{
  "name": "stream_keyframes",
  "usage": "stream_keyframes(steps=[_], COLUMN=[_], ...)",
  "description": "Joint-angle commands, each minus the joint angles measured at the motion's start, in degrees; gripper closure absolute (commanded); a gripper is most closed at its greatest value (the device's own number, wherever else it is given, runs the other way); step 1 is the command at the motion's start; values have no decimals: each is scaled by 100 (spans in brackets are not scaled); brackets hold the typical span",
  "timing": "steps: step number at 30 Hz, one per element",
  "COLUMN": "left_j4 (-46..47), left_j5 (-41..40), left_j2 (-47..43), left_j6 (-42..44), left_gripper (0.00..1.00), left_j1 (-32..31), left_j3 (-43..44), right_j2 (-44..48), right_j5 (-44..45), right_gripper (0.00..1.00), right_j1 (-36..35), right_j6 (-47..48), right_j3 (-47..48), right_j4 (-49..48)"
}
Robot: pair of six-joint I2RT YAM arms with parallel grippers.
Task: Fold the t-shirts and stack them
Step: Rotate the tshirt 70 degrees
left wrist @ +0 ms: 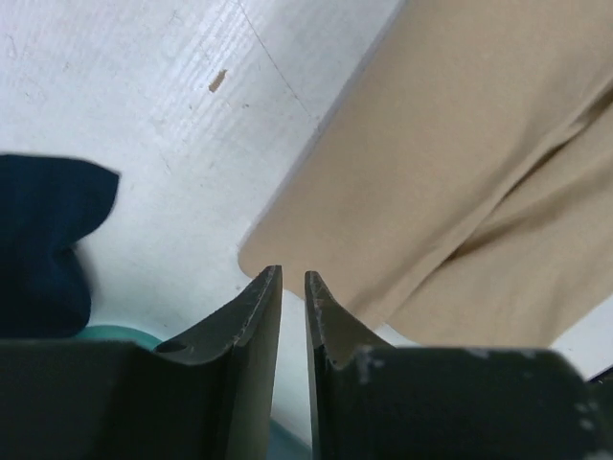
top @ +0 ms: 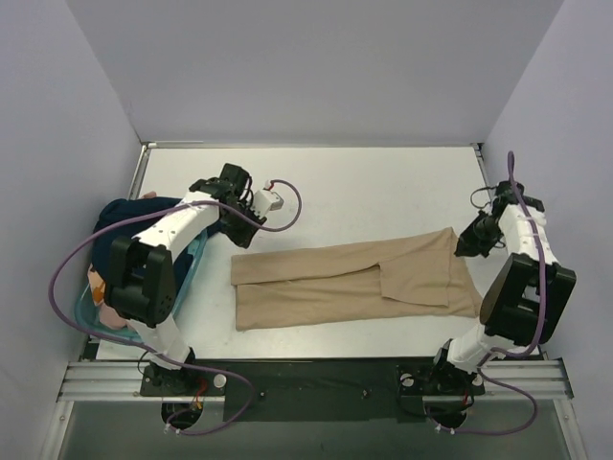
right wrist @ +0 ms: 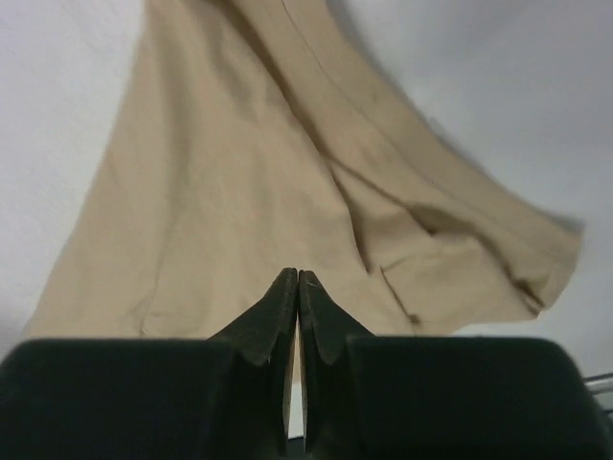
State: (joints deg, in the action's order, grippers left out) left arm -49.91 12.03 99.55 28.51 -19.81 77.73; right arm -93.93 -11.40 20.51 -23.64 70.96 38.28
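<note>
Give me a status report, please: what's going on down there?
Left gripper slightly open, empty; right gripper shut. Tan t-shirt flat on table, part-folded. Navy t-shirt on teal basket, off to the side.

A plain tan t-shirt [top: 345, 283] is laid flat on the white tabletop [top: 383, 182]. It is folded lengthwise into a long band that runs from left to right, its right end set slightly farther back. One layer is seen folded over the right half, and soft creases are shown there. A dark navy t-shirt [top: 120, 216] is bunched off to the left, apart from it. Pinkish and orange t-shirts [top: 107, 311] are heaped just nearer, partly hidden.
</note>
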Motion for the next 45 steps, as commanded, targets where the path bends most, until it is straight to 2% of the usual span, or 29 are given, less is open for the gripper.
stream_keyframes(steps=[1, 3, 6, 11, 14, 17, 20, 21, 24, 26, 27, 30, 33, 34, 36, 40, 45], left_j4=[630, 956, 1220, 975, 703, 46, -650, -1060, -1512, -1601, -1531, -1189, -714, -522, -328, -265, -203], left_j5=[-393, -552, -737, -799, -834, -826, -178, 182, 633, 581, 477, 362, 282, 256, 142, 45, 142], left_j2=[363, 425, 399, -48, -382, -908, -1480, -1499, -1578, -1561, -1535, -1334, -1140, -1070, -1034, -1051, -1271], left_j6=[-65, 14, 145, 190, 198, 338, 506, 550, 497, 559, 550, 393, 59, -38, -74, -91, -171], left_gripper=[76, 77, 78, 78, 78, 78, 74, 73, 70, 69, 68, 66, 66, 66, 64, 60, 51], left_j1=[-5, -5, -40, -146, -172, -409, -821, -866, -928, -910, -893, -726, -691, -691, -691, -673, -620], left_j3=[-170, -381, -785, -1427, -1953, -2288, -2395, -2299, -2026, -1771, -1570, -1279, -1173, -1208, -1286, -1331, -1480], right_j2=[278, 340, -131, -1169, -1723, -2723, -3438, -3657, -3677, -3440, -3204, -2668, -2551, -2586, -2674, -2858, -3508], right_j5=[-398, -390, -346, -179, -152, -310, -407, -451, -486, -285, -206, 84, -20, -55, -169, -696, -1337], right_gripper=[100, 100, 100, 100, 100, 100, 100, 100, 100, 100, 96, 91, 83, 72, 63, 60, 59], right_j1=[-47, -21, 67, 14, -248, -662, -1102, -1180, -1243, -1234, -1208, -1085, -839, -777, -593, -250, -241], right_j6=[-667, -712, -642, -615, -651, -625, -659, -668, -512, -222, -107, 105, -17, -53, -202, -536, -852], right_j3=[-1362, -1732, -1840, -954, 116, 1365, 3031, 3299, 4161, 4277, 4251, 3699, 3040, 2977, 2819, 2651, 3318], right_j4=[14, -127, -304, -348, -260, 82, 609, 689, 777, 804, 821, 821, 760, 760, 725, 180, -128])
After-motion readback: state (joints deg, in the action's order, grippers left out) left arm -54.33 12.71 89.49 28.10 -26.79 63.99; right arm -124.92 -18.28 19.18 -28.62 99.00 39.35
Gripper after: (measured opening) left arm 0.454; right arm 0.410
